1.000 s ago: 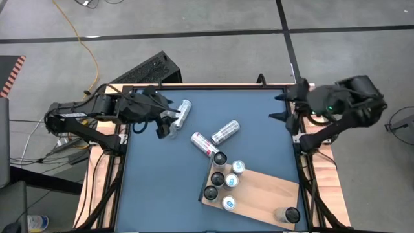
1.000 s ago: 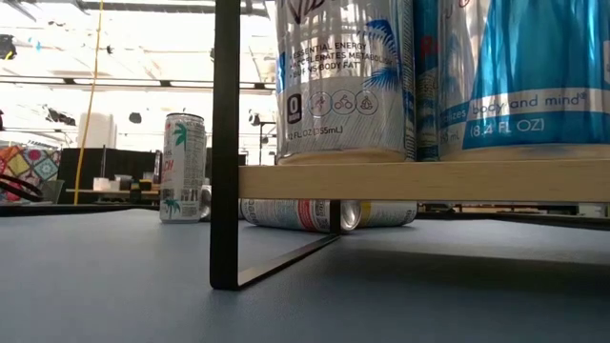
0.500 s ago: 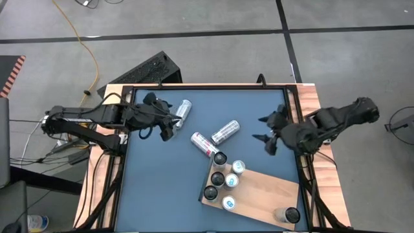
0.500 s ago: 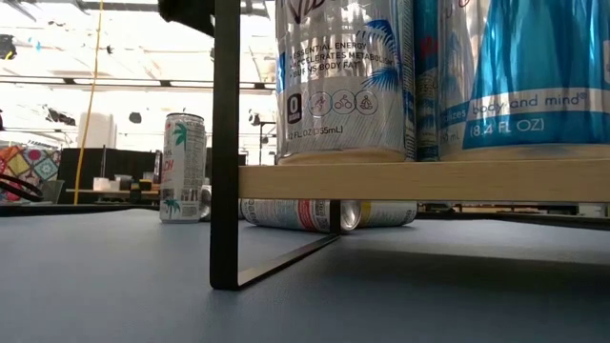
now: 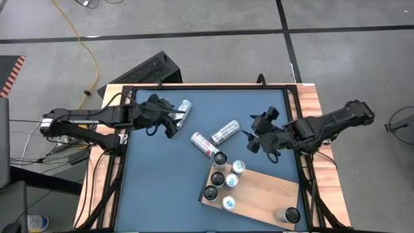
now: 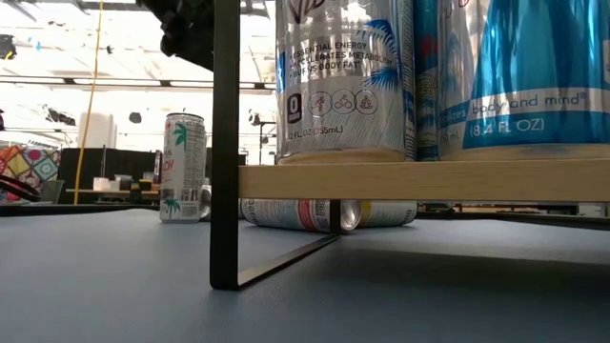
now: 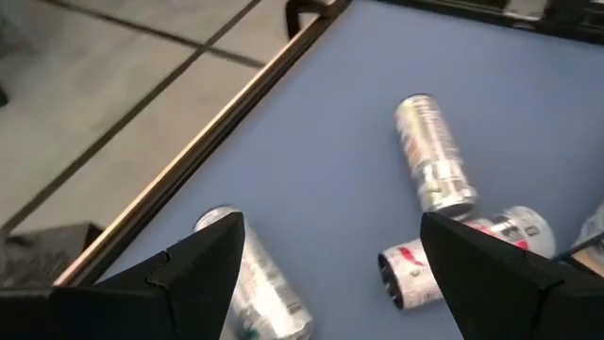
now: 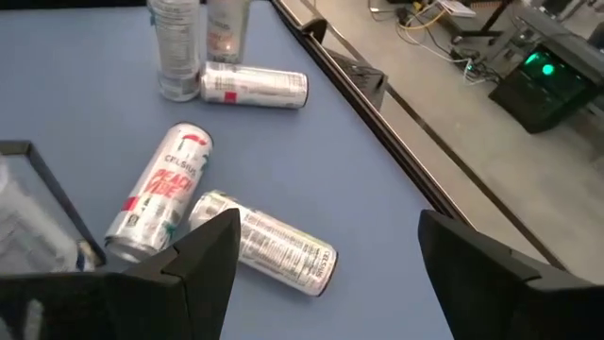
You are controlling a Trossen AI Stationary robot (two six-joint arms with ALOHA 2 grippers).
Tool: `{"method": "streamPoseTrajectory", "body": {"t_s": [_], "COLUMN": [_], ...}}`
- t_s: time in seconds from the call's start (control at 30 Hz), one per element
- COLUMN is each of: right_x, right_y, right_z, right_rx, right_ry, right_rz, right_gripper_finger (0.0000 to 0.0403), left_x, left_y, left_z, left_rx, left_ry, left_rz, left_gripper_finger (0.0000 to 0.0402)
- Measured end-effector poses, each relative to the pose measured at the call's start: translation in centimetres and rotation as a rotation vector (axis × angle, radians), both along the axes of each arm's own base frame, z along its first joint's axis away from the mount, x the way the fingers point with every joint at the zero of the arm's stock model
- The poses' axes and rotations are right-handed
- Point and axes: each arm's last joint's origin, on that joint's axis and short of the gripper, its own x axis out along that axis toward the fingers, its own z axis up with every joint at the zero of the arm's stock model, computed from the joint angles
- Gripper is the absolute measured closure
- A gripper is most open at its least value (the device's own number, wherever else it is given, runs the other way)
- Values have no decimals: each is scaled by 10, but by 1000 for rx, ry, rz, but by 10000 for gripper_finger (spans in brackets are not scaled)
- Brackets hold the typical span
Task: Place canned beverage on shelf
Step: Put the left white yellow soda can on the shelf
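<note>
We count seven cans already upright on the shelf [image 5: 262, 191]: six bunched at its end nearer the table's middle and one alone at the opposite corner [image 5: 289, 214]. That much of the job looks done.

What is left, as far as we can see, are the loose cans on the blue table [image 5: 149, 188]. One lies on its side near the table's centre [image 5: 225, 132], a second, with red lettering [image 5: 203, 144], lies just beside it and close to the shelf's crowded end, and a third [image 5: 184, 109] lies by the left arm. The low view also shows one can standing on the table behind the shelf (we cannot match it for certain to anything in the overhead picture).

The right claw [image 5: 259, 134] hangs over the table just beside the central lying can, its fingers spread and holding nothing; its wrist view looks down on the two lying cans. The left claw [image 5: 169, 122] is also spread and empty, next to the can on its side of the table.

We judge the work past halfway, with no can in hand at present and the next pickup not yet made.
</note>
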Motion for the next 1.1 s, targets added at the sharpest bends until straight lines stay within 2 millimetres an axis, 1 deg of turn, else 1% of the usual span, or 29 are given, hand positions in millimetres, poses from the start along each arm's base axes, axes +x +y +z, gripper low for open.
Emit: {"method": "streamPoseTrajectory", "body": {"t_s": [0.13, 0.2, 0.27, 0.37, 0.43, 0.6, 0.7, 0.87, 1.0, 1.1], "right_x": [3, 3, 3, 4, 4, 6, 6, 7, 12, 19], "right_y": [-1, -1, -1, -4, -6, -14, -16, -19, -22, -26], "right_z": [-3, -3, -3, -3, -3, -3, -3, -3, -6, -9], "right_rx": [0, 12, 24, 36, 36, 41, 42, 44, 41, 38], "right_ry": [10, -2, -12, -21, -22, -22, -23, -25, -15, -22], "right_rz": [-9, -18, -29, -51, -61, -93, -102, -115, -135, -161], "right_gripper_finger": [97, 97, 97, 97, 97, 97, 97, 97, 97, 97], "left_x": [5, 11, 13, 21, 24, 32, 34, 35, 35, 36], "left_y": [2, 3, 4, 7, 7, 8, 8, 8, 8, 6], "left_z": [-5, -5, -6, -7, -12, -17, -21, -21, -21, -22], "left_rx": [12, 9, 8, 24, 21, 7, 4, 4, 8, 21], "left_ry": [-26, -60, -63, -88, -69, -68, -45, -52, -42, -17], "left_rz": [-86, -117, -124, -122, -118, -114, -113, -114, -119, -202], "left_gripper_finger": [93, 93, 93, 93, 93, 93, 93, 93, 93, 93]}}
